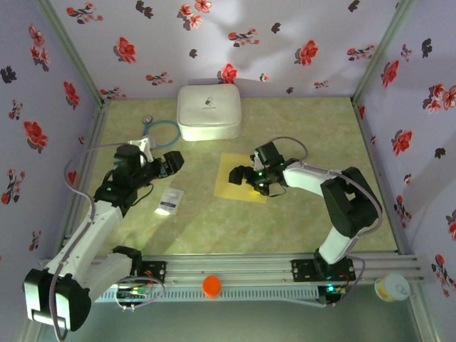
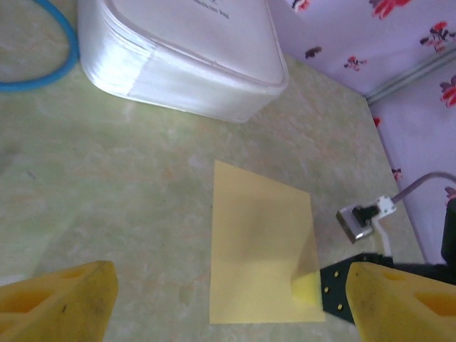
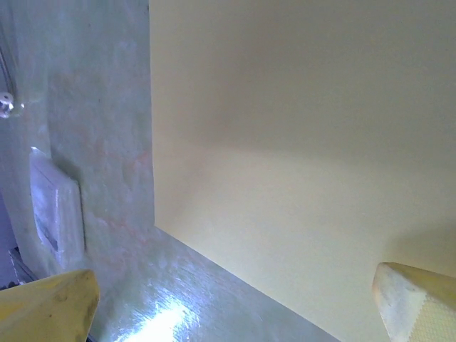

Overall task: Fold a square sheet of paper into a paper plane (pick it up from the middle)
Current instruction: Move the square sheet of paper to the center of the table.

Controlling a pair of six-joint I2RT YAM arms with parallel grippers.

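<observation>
The square sheet of paper (image 1: 235, 187) (image 2: 260, 242) (image 3: 306, 142) is plain yellow and lies flat and unfolded on the green table, in front of the white case. My right gripper (image 1: 248, 181) (image 3: 235, 313) stands open low over the sheet, one finger on each side of its near part. In the left wrist view one of its yellow fingertips (image 2: 306, 288) rests at the sheet's right edge, where the paper bows up slightly. My left gripper (image 1: 173, 164) (image 2: 228, 313) is open with nothing between its fingers, hovering left of the sheet and pointing toward it.
A white rounded case (image 1: 208, 112) (image 2: 178, 57) sits at the back with a blue ring (image 1: 160, 132) (image 2: 43, 64) to its left. A small white printed packet (image 1: 169, 201) (image 3: 57, 206) lies left of the sheet. Floral walls close three sides.
</observation>
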